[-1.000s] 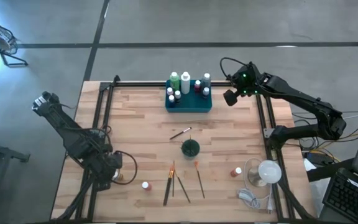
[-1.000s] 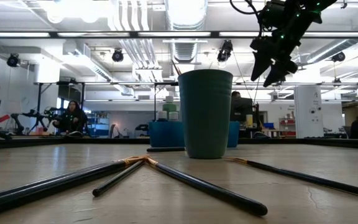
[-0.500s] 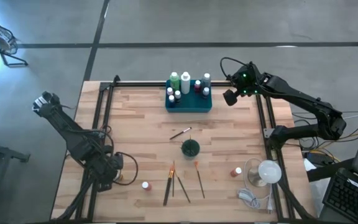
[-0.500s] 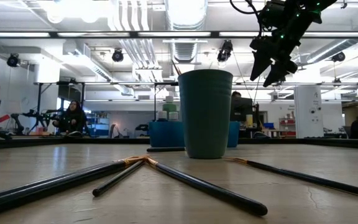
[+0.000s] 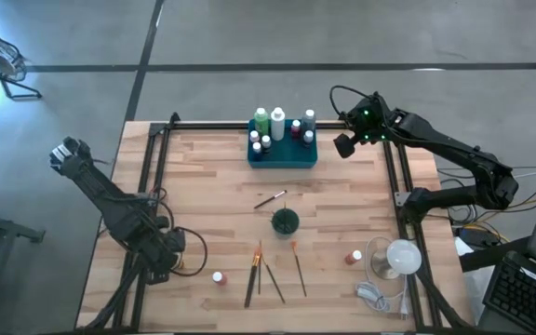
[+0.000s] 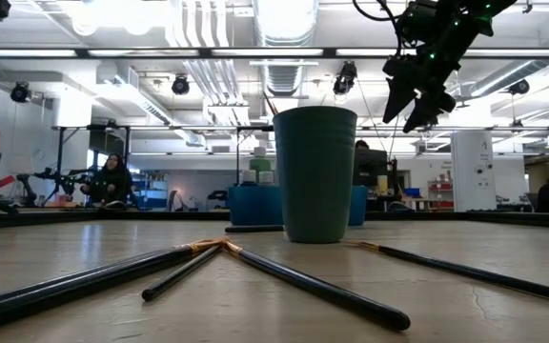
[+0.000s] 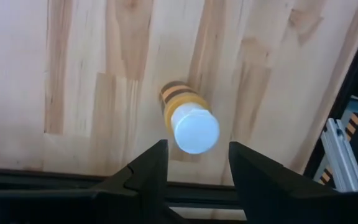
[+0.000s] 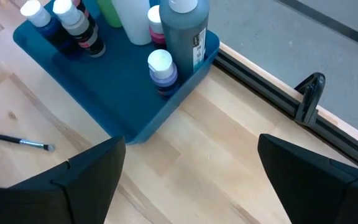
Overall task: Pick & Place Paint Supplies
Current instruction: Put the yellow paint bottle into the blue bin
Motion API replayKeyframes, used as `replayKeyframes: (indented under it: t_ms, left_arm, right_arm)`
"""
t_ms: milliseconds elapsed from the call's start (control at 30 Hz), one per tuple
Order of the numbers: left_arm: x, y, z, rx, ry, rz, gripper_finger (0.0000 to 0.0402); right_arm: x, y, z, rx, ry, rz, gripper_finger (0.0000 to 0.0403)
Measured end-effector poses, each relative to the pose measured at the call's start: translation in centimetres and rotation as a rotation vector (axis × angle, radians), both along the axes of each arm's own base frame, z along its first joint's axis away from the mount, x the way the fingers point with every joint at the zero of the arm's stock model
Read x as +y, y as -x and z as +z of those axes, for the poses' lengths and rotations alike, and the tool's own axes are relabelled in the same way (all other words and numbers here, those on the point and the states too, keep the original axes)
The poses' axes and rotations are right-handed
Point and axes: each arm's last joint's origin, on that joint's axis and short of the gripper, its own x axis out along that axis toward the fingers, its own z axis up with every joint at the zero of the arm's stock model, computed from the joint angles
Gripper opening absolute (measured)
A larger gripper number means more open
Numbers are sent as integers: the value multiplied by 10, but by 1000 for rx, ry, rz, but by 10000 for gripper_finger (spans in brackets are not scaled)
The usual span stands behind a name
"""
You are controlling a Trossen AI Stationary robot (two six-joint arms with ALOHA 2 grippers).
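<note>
A brown-and-orange striped bottle with a white cap (image 7: 188, 121) stands upright on the wood at the table's near left. My left gripper (image 7: 196, 148) hangs above it, open and touching nothing; it also shows in the high view (image 5: 163, 259). My right gripper (image 5: 345, 144) is open and empty in the air just right of the teal tray (image 5: 288, 160); it also shows in the low view (image 6: 416, 100). The tray holds several white-capped bottles (image 5: 277, 126), among them a taller grey one (image 8: 184, 31). Several brushes (image 5: 266, 273) lie near the front edge, and one brush (image 5: 270, 199) lies mid-table.
The dark green cup (image 5: 285, 221) stands mid-table, between the tray and the brushes. A red bottle (image 5: 219, 277) stands left of the brushes and another small bottle (image 5: 355, 257) to their right. A white round object and a cable (image 5: 391, 262) sit at the near right corner. Black rails (image 5: 152, 177) line the table's sides.
My left gripper has come down a little, over the striped bottle. The bottle has stayed where it was.
</note>
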Motion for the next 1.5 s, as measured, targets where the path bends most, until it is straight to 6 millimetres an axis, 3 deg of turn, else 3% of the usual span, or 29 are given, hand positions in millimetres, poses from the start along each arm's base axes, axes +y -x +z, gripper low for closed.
replayKeyframes:
  t_ms: [333,1200,1500]
  left_arm:
    - [-1,-1,-23,-11,13,1,174]
    - [-2,-3,-34,-47,20,6,174]
    - [0,-1,-34,-37,-1,-6,120]
  right_arm:
    - [0,0,0,-2,2,0,363]
    - [0,0,0,-2,1,-1,363]
    - [0,0,0,-1,1,-1,362]
